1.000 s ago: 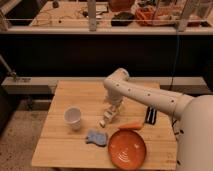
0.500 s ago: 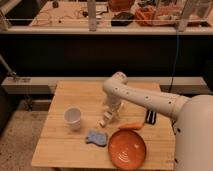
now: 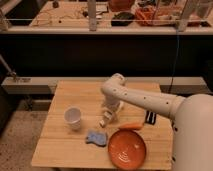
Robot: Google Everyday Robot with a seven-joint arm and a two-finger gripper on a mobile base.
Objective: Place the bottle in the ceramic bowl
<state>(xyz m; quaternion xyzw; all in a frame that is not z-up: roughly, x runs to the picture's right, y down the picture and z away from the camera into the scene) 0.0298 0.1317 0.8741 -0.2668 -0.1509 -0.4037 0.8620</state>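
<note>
Gripper [image 3: 109,118] low over the table [image 3: 60,145] at a pale bottle [image 3: 104,122], hold we cannot tell; we judge the grasp step, next needing a lift toward the orange bowl [image 3: 127,149].

Cream-white robot, rounded all over.
The arm [image 3: 142,99] is a smooth pale tube with a bulbous joint and small dark dots along its shell. The equally pale gripper [image 3: 109,116] sits over the middle of the worktop [image 3: 60,145]. The torso [image 3: 196,131] is a broad white dome.

Wooden desk [image 3: 75,95] carries white cup [image 3: 73,117], blue sponge [image 3: 96,137], orange bowl [image 3: 127,149], carrot [image 3: 131,126], black item [image 3: 150,118]; end effector [image 3: 109,114] low over desk middle.
</note>
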